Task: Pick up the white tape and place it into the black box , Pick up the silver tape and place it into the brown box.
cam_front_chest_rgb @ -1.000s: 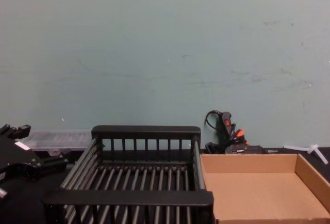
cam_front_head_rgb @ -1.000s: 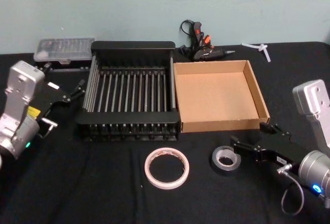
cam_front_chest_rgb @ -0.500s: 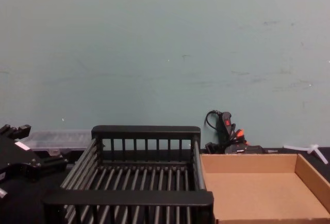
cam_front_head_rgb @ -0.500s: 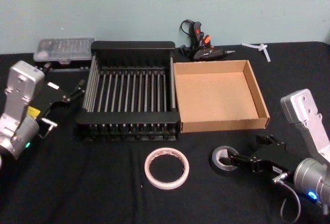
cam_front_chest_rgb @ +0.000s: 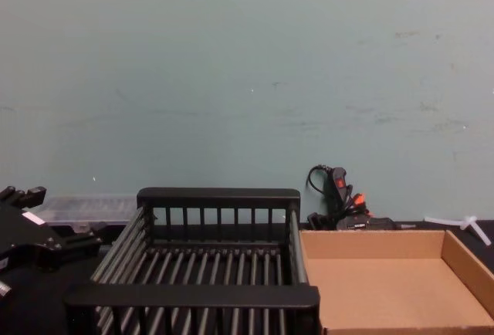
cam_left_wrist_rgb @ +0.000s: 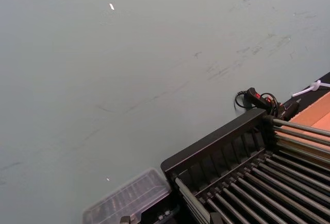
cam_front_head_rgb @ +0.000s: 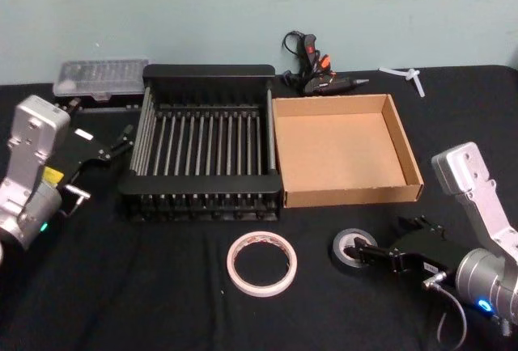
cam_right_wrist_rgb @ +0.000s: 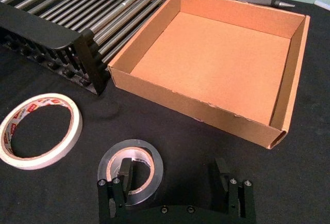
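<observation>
Here the right gripper (cam_right_wrist_rgb: pixel 175 180) sits low over the black tabletop (cam_front_head_rgb: pixel 162 302), at the silver tape (cam_right_wrist_rgb: pixel 131 170). Its jaws stand wide apart: one finger (cam_right_wrist_rgb: pixel 125 175) reaches into the roll's pale core, the other stands outside the roll, on the side away from the white tape (cam_right_wrist_rgb: pixel 38 130), so the roll's near wall lies between them. Whether either finger actually touches the roll cannot be told; the jaws are not closed on it.

The silver tape (cam_front_head_rgb: pixel 353 247) lies flat on the tabletop in front of the brown box (cam_front_head_rgb: pixel 340 150), near its front wall. The white tape (cam_front_head_rgb: pixel 261 264) lies flat beside it, toward the robot's left, apart from the roll and in front of the black box (cam_front_head_rgb: pixel 202 145). Both boxes stand side by side, walls nearly touching.

The left gripper (cam_front_head_rgb: pixel 113 147) hangs parked beside the black box's left wall, holding nothing; its jaws are wide open.
</observation>
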